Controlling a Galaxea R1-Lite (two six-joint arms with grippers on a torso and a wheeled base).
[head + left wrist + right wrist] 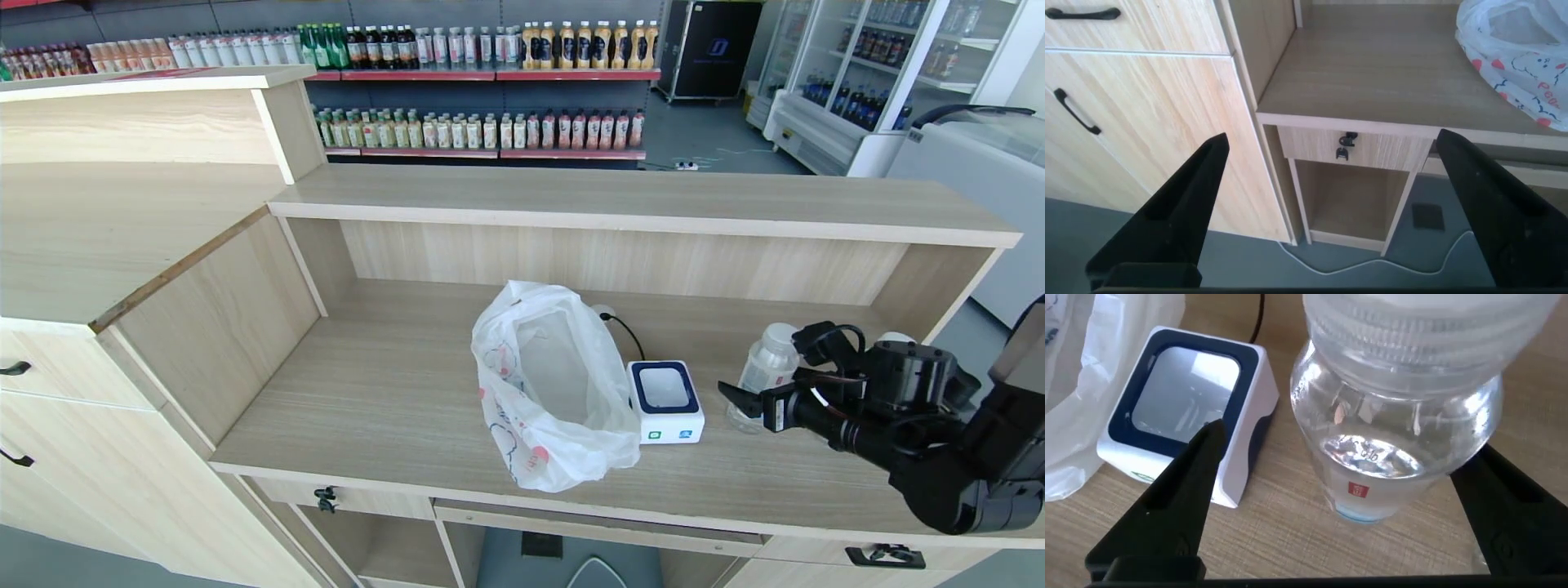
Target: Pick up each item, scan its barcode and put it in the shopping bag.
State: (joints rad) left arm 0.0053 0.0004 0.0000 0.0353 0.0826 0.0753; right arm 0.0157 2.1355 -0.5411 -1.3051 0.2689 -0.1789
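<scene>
Pale wood-grain table (pixel 392 392) carries the white plastic shopping bag (pixel 555 384) near its middle, mouth gaping upward, with red and blue print on its side. Touching the bag on its right sits the scanner (pixel 665 400), a white box with a dark blue frame round its window and a black cable running back behind the bag. Just right of the scanner, a clear bottle (pixel 763 371) with a white cap stands upright on the table. The right tool (pixel 1343 449) is level with the bottle's upper half, its fingers (pixel 1167 506) spread wide on either side of it. Whether they touch the bottle cannot be told. The left tool (pixel 1333 139) hangs higher than the table top, off its front left corner, fingers parted wide and holding nothing, facing a small drawer (pixel 1355 149) with a key in its lock.
</scene>
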